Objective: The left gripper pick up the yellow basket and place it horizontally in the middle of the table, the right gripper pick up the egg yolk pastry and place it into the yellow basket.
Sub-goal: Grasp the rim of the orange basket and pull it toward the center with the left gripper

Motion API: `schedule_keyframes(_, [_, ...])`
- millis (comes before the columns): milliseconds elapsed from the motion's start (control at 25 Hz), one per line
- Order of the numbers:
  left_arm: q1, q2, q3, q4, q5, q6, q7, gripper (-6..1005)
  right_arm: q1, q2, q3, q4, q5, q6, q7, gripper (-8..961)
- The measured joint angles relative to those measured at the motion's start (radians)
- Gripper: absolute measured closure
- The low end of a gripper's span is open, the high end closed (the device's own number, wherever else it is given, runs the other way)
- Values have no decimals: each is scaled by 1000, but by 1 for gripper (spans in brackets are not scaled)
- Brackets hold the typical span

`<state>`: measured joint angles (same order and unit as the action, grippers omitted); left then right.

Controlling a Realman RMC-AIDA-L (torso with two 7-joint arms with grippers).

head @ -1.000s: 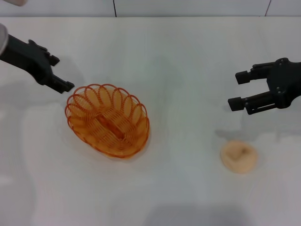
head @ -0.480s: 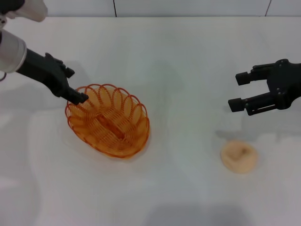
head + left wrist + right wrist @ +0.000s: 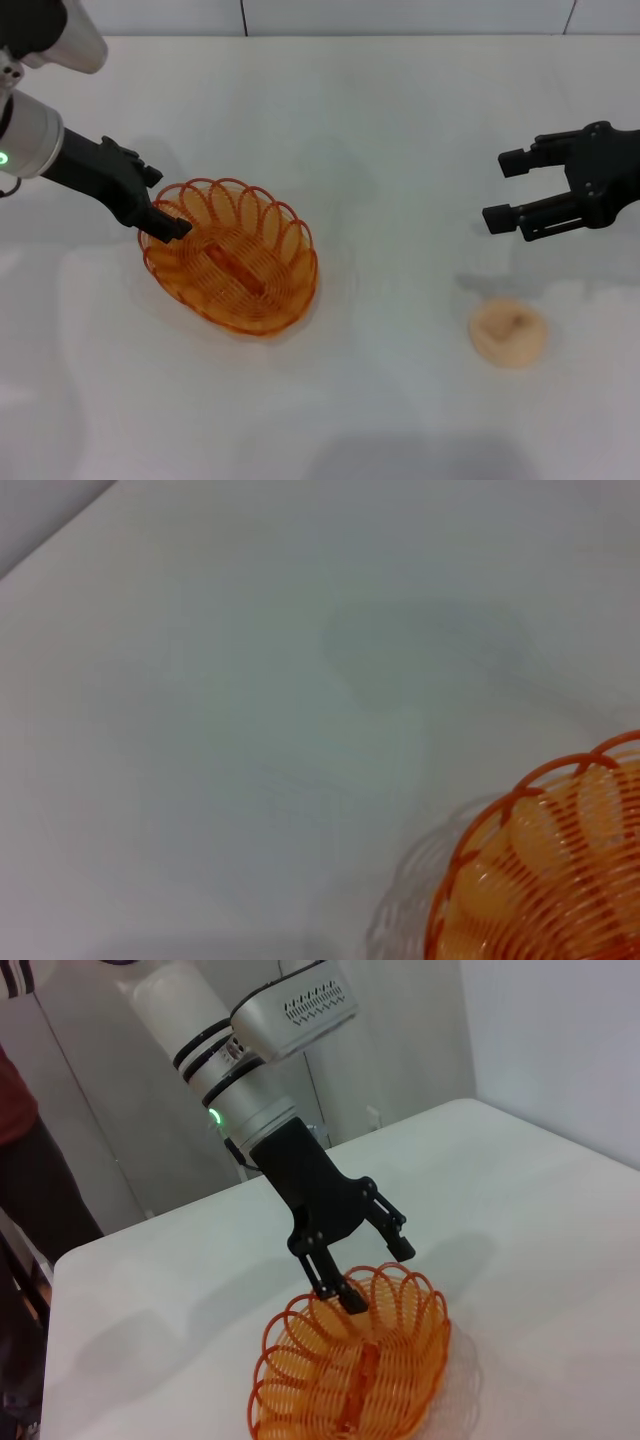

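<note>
The yellow basket (image 3: pixel 230 256) is an oval orange wire basket lying askew on the white table (image 3: pixel 400 120), left of centre. It also shows in the right wrist view as the basket (image 3: pixel 352 1370) and at the corner of the left wrist view as the basket (image 3: pixel 560 870). My left gripper (image 3: pixel 162 203) is open at the basket's far-left rim; in the right wrist view the left gripper (image 3: pixel 375 1272) has one finger dipping inside the rim and the other outside it. The egg yolk pastry (image 3: pixel 508 332) sits on the table at the right. Above it my right gripper (image 3: pixel 505 188) hovers open and holds nothing.
The table's far edge meets a pale wall along the top of the head view. In the right wrist view a person in dark red (image 3: pixel 18 1110) stands beyond the table's far corner, behind the left arm.
My left gripper has come in from the left and lowered onto the basket's far-left rim. The basket, pastry and right gripper have hardly moved.
</note>
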<state>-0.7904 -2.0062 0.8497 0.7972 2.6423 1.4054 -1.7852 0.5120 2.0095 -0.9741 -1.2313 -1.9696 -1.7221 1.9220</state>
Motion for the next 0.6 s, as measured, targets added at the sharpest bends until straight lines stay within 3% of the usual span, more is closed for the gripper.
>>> schedule_keyframes(600, [-6,5,-4,-23,-2,-2,0,115,14,0,0,14,0,1,2,111])
